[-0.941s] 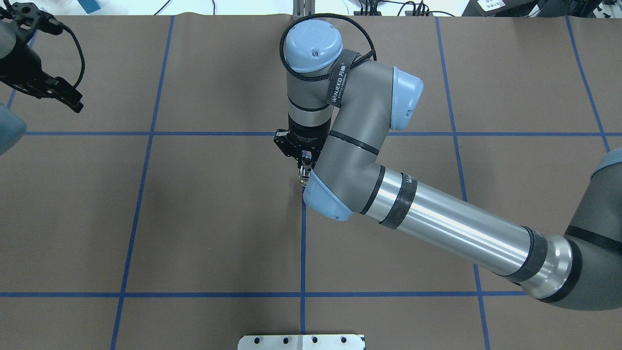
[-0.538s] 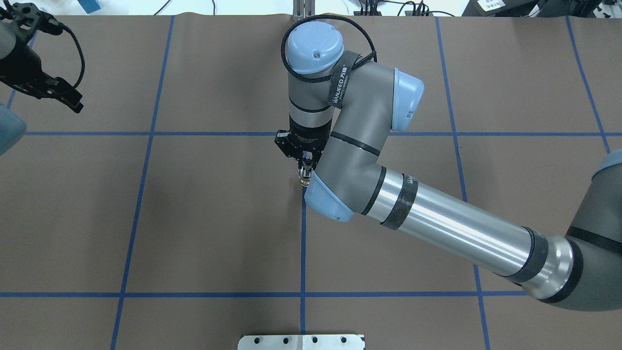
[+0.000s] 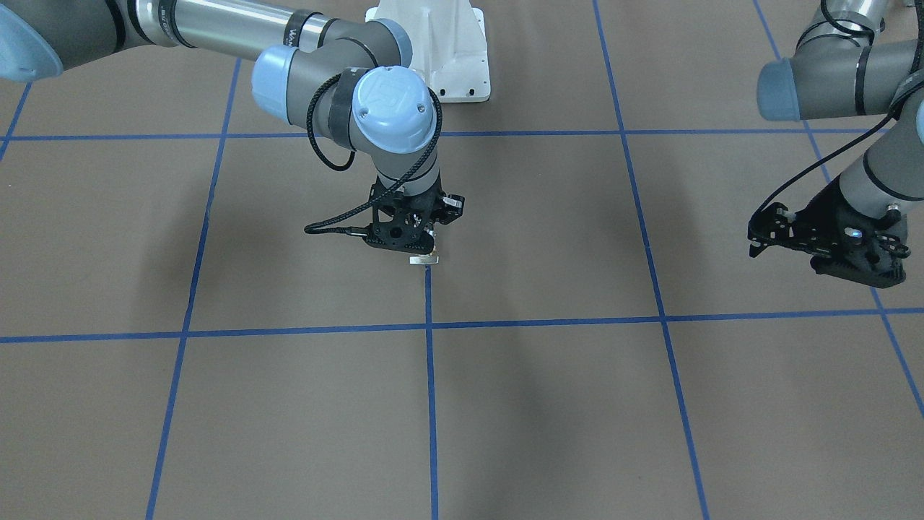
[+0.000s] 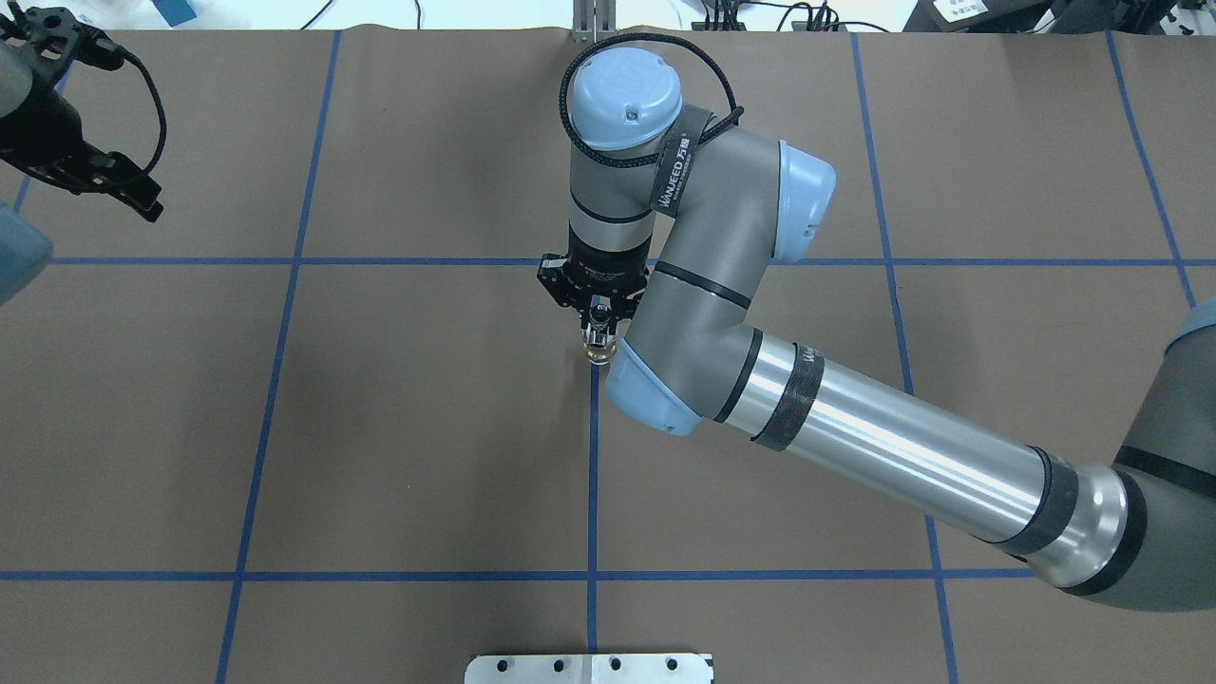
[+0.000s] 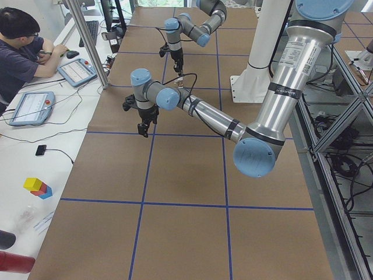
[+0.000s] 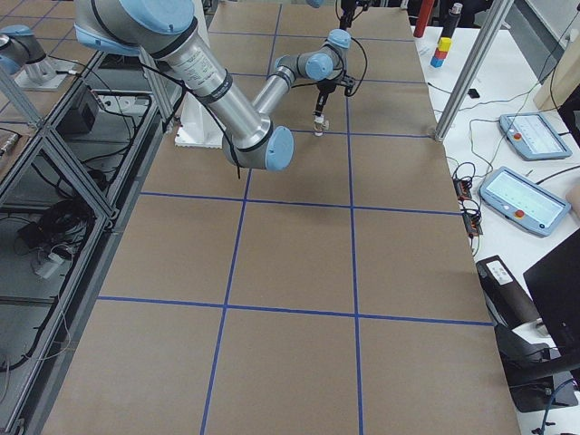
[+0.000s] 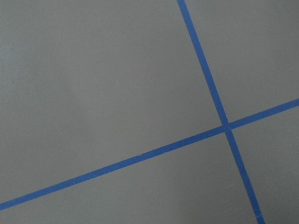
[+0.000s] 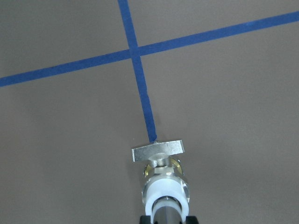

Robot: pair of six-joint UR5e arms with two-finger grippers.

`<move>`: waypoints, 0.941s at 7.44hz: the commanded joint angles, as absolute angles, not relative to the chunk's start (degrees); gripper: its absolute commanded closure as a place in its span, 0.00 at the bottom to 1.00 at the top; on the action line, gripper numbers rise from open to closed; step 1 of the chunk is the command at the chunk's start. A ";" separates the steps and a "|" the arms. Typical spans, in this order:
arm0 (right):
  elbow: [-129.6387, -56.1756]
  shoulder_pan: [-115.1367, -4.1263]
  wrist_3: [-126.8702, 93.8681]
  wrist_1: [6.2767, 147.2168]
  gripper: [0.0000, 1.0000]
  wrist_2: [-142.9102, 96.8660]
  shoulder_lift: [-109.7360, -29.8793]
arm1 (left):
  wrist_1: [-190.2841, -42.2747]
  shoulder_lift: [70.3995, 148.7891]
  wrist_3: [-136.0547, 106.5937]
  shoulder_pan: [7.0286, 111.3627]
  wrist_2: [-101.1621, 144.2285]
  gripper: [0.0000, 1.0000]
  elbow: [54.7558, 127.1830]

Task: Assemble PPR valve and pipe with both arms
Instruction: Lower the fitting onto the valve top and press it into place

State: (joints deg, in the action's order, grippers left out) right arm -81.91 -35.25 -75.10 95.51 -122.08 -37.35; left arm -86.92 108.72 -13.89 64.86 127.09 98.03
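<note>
Left tool (image 4: 142, 195) hangs at the far left edge of the desk (image 4: 380, 427), above the surface, with nothing seen in it. It is open. Its wrist camera shows only bare desk and crossing tape.

Centre: right tool (image 4: 597, 323) points straight down over the desk's middle. It is clenched on the pipe (image 8: 166, 215), with a black finger on either side of the silvery stub in the wrist view.

- PPR valve (image 8: 161, 172) sits directly below the fingers, at the pipe's lower end.
- White collar (image 8: 166, 192) is uppermost and the brass body is under it. Handle tab (image 8: 157, 150) is lowest, lying flat and crosswise.
- Tab lies just over the end of a blue tape line (image 8: 142, 93). Whether it touches the desk or hovers a hair above cannot be told.
- Pipe enters the collar, so the joint looks seated, though depth is not visible.

Right: right arm (image 4: 883, 446) reaches in from the right edge, its elbow folded over the work.

Key relation: the valve-and-pipe long axis runs vertical, in line with the right tool, with the valve on the desk side. The right arm is on the piece and the left tool is well apart from it. Judgement: if the next move is a set-down, it goes straight down along that axis. The narrow tab makes a poor foot, so the piece may tip once freed.
</note>
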 commanded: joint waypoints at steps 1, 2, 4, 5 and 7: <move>-81.91 -35.24 -75.32 94.57 0.82 -122.08 -37.62 | -86.92 108.72 -13.89 64.86 127.09 0.00 97.91; -81.91 -35.24 -75.32 94.57 0.80 -122.08 -37.53 | -86.92 108.72 -13.89 64.86 127.09 0.00 98.00; -81.91 -35.33 -75.50 94.66 0.72 -122.17 -37.62 | -86.92 108.72 -13.89 64.86 127.09 0.00 97.91; -81.91 -35.33 -75.50 94.66 0.64 -122.17 -37.62 | -86.92 108.72 -13.89 64.86 127.09 0.00 97.91; -81.91 -35.24 -75.50 94.66 0.46 -122.08 -37.97 | -86.92 108.72 -13.97 64.86 127.09 0.00 97.91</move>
